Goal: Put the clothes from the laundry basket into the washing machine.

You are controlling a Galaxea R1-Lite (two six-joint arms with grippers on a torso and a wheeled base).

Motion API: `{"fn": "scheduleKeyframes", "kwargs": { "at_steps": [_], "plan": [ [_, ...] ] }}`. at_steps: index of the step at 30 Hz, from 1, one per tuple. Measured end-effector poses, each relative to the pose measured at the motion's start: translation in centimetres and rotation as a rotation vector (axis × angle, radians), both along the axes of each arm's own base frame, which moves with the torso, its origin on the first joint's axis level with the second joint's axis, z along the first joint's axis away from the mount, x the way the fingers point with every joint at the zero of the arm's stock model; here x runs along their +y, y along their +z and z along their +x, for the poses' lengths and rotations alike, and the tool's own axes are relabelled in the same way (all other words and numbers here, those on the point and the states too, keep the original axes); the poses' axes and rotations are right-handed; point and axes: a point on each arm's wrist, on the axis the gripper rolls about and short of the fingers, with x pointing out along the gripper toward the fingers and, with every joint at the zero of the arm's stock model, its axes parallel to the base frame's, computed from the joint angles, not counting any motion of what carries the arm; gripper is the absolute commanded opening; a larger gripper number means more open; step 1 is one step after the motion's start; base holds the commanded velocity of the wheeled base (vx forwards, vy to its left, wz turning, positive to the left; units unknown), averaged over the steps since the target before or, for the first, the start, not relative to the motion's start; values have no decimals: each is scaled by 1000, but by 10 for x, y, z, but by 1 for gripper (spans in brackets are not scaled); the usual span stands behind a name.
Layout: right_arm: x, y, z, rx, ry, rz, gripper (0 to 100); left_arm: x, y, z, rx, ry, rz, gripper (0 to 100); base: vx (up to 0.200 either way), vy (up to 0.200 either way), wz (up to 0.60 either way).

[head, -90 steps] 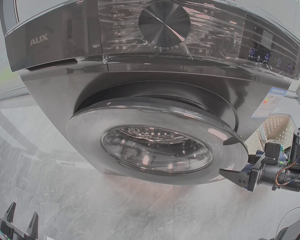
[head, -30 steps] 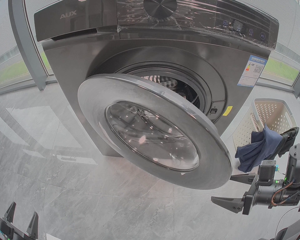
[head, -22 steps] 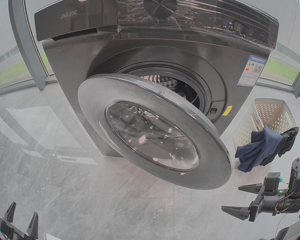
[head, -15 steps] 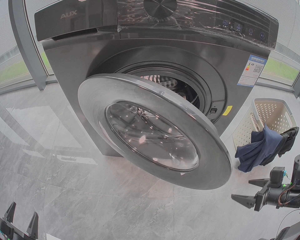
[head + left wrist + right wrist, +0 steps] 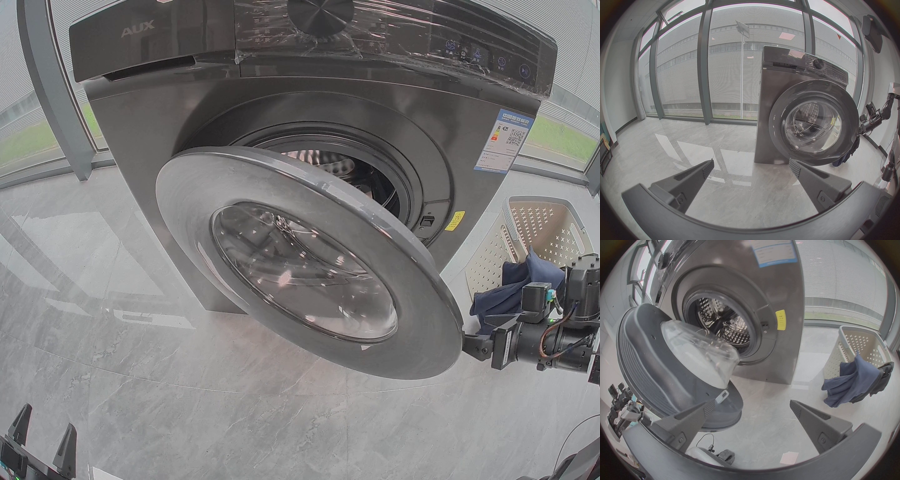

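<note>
A dark grey front-loading washing machine [image 5: 300, 94] stands on a glossy grey tiled floor [image 5: 187, 387] before tall windows. Its drawer panel [image 5: 136, 29] carries a short logo. The control strip beside it has a round dial [image 5: 320, 15] under clear plastic film. A blue-and-white label [image 5: 505, 142] sits on the upper right of the front, its print too small to read. A small yellow sticker [image 5: 455, 220] is next to the door opening. The round glass-centred door [image 5: 300, 262] hangs swung outward, showing the perforated metal drum [image 5: 337, 169] behind it. To the machine's right, a cream perforated laundry basket [image 5: 550, 225] sits on the floor. A blue garment [image 5: 512, 290] is draped over its near rim and hangs down outside, with a black garment [image 5: 882, 377] slung over the rim just beside it. The right claw [image 5: 484, 334] is at the door's outer edge, its fingers spread wide and holding nothing; whether it touches the door cannot be told. The left claw [image 5: 45, 431] is low and well apart from the machine, also wide and empty.
</note>
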Motion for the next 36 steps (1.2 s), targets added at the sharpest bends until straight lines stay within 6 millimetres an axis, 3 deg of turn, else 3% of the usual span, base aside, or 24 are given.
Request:
{"fn": "scheduleKeyframes", "kwargs": {
  "at_steps": [5,14,21,27,36],
  "plan": [
    [11,-8,-5,33,66,-10,100,0,0,0,0,0,0,100,0,0,0],
    [19,-13,-32,38,162,-15,100,0,0,0,0,-1,0,100,0,0,0],
    [18,2,-10,-10,82,14,100,0,0,0,0,-1,0,100,0,0,0],
    [27,4,9,-7,55,37,100,0,0,0,0,-1,0,100,0,0,0],
    [52,-10,-2,46,178,12,100,0,0,0,0,-1,0,100,0,0,0]
  ]
}}
